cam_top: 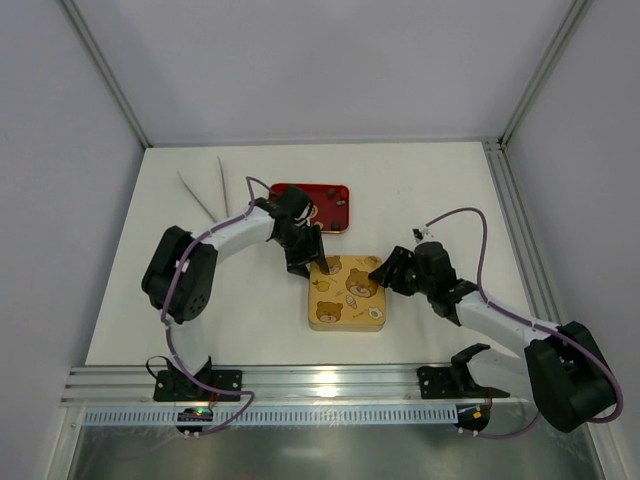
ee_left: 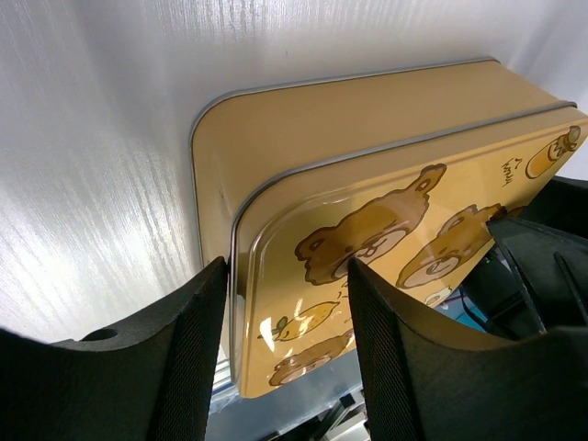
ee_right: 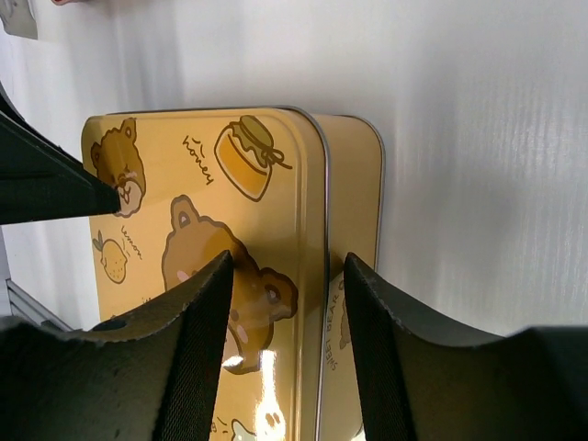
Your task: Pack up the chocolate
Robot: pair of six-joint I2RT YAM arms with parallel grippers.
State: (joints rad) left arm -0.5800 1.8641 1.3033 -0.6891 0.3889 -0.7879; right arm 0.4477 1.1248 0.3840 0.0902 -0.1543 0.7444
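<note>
The gold tin [cam_top: 346, 293] stands closed, its bear-printed lid on, so its cells are hidden. A few small dark chocolate pieces [cam_top: 339, 200] lie in the red tray [cam_top: 300, 190] behind it. My left gripper [cam_top: 320, 262] is open at the tin's far left edge. In the left wrist view it [ee_left: 287, 276] straddles the lid rim [ee_left: 241, 230], one finger outside the tin wall and one over the lid. My right gripper [cam_top: 380, 272] is open at the tin's right edge. In the right wrist view it [ee_right: 287, 266] straddles the lid rim [ee_right: 323, 202] the same way.
Two thin white sticks [cam_top: 205, 190] lie on the white table at the back left. The left arm partly covers the red tray. An aluminium rail [cam_top: 320, 380] runs along the near edge, and grey walls stand on three sides.
</note>
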